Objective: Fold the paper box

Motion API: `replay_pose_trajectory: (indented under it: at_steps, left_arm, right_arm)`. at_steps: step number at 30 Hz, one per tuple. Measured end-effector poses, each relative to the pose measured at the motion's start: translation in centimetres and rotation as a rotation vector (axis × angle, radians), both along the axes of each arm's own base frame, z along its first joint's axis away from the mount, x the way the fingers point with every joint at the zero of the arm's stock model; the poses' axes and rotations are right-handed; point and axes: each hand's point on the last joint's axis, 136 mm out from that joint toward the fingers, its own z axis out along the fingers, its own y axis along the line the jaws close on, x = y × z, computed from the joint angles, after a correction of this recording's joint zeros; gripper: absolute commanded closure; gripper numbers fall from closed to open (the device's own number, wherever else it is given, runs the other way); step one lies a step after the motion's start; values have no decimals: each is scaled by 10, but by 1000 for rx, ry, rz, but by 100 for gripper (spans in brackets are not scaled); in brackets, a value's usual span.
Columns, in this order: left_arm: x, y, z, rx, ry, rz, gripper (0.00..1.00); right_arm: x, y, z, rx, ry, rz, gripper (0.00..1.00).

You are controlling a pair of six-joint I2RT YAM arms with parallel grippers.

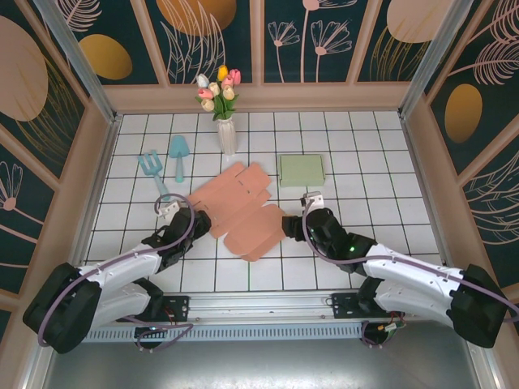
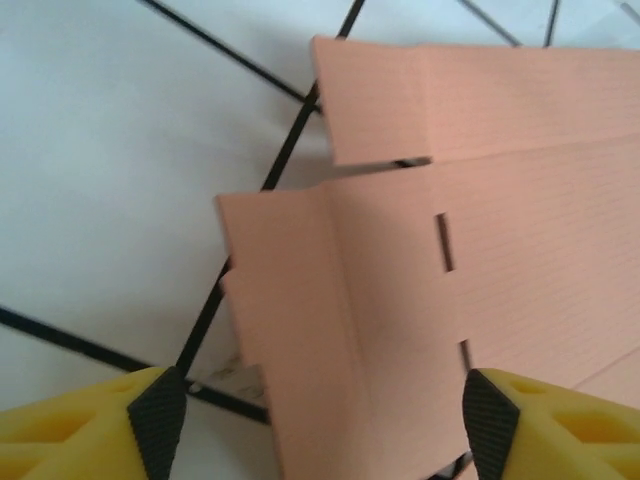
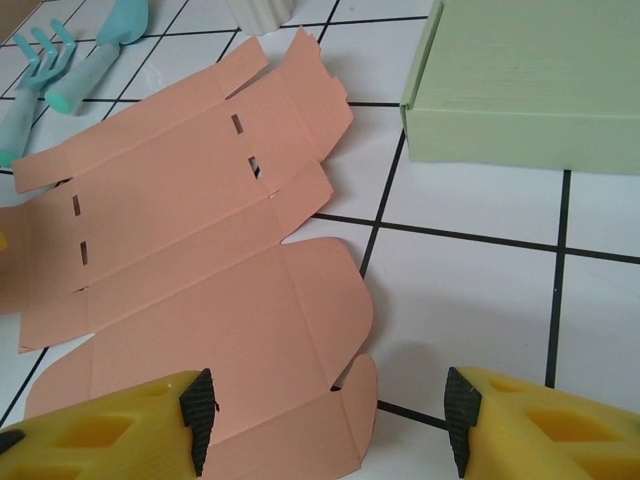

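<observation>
box (image 1: pixel 243 212): lying flat, nothing folded up yet
left claw (image 2: pixel 325 425): spread wide, straddling a flap
right claw (image 3: pixel 330 420): spread too, empty
todo: basically all the folding

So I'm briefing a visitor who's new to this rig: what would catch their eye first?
The flat salmon-pink paper box lies unfolded at the centre. Behind it stand a vase of tulips, a pale green box to its right and teal garden tools to its left.
</observation>
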Motion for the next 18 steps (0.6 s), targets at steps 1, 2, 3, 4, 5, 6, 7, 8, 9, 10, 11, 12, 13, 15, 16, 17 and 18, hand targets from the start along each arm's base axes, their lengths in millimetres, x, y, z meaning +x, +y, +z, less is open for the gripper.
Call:
replay_pose_trajectory:
  at_steps: [1,2,3,4,5,6,7,8,9,10,11,12,13,15,16,17,18]
  left_arm:
    - [2,-1,2,-4,-13,-6,47]
    - [4,-3,5,-9,-26,-7,57]
    - [6,-4,7,-14,-36,-9,64]
    - [8,-5,7,-12,-45,-15,74]
    - [10,-6,7,-7,-49,-22,82]
    - [11,-6,6,5,-49,-30,90]
    - [12,-7,4,12,-46,-40,100]
    - [13,-8,4,22,-46,-49,100]
    - [14,-10,5,28,-48,-60,100]
    - [16,-12,8,37,-55,-82,100]
    - [19,-16,13,39,-66,-103,100]
    - [21,-20,19,36,-83,-125,100]
    - [23,-24,28,30,-110,-154,100]
    - [27,-35,52,6,-187,-219,100]
    - [28,-42,68,-14,-243,-261,100]
    - [28,-48,85,-34,-302,-297,100]
    - [28,-53,102,-48,-361,-326,100]
  right_arm:
    - [0,1,0,0,0,1,36]
    - [1,2,0,-1,0,4,36]
    - [1,3,0,-1,2,7,36]
    - [1,4,-1,-4,2,10,36]
    - [1,5,0,-3,5,17,36]
    - [1,7,1,-3,6,21,36]
    - [1,9,3,-2,6,29,36]
    - [2,11,6,-2,1,35,36]
    - [3,13,9,-1,-2,41,36]
    - [4,16,15,4,-9,46,36]
    - [6,18,22,9,-18,52,36]
    - [7,21,29,10,-28,58,36]
    - [9,24,38,13,-42,65,35]
    - [14,30,58,8,-78,81,34]
    - [18,35,70,-4,-105,97,33]
    - [22,41,80,-23,-133,118,32]
    - [26,47,90,-50,-161,143,32]
